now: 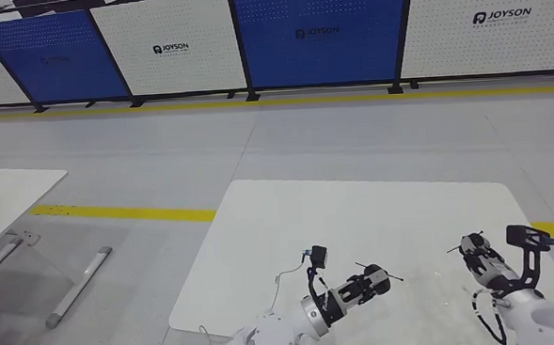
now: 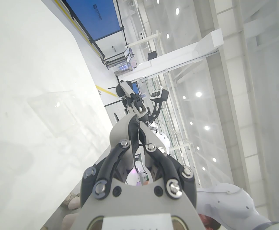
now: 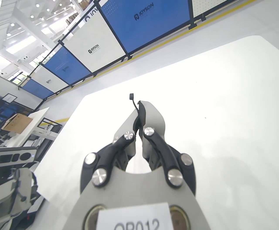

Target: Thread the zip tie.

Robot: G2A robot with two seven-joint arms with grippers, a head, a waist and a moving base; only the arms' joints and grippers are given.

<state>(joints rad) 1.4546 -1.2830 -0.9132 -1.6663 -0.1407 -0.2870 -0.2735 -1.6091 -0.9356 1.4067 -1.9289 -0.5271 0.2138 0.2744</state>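
Observation:
My right gripper (image 3: 139, 109) is shut on a black zip tie (image 3: 131, 96), whose square head sticks out a little past the fingertips, above the white table (image 3: 218, 98). From above, that gripper (image 1: 471, 247) hangs over the table's near right part, with thin black ends (image 1: 453, 249) poking out of it. My left gripper (image 1: 382, 280) is over the near middle of the table (image 1: 355, 215), shut across a thin black strip (image 1: 396, 278) like a zip tie. In the left wrist view its fingers (image 2: 122, 130) are pressed together, and the right gripper (image 2: 124, 88) is farther off.
Both grippers are close to the table's front edge. A second white table (image 1: 14, 196) stands to the left across the floor. Blue and white panel fencing (image 1: 317, 29) lines the back. A cardboard box (image 3: 17, 123) sits on a far bench.

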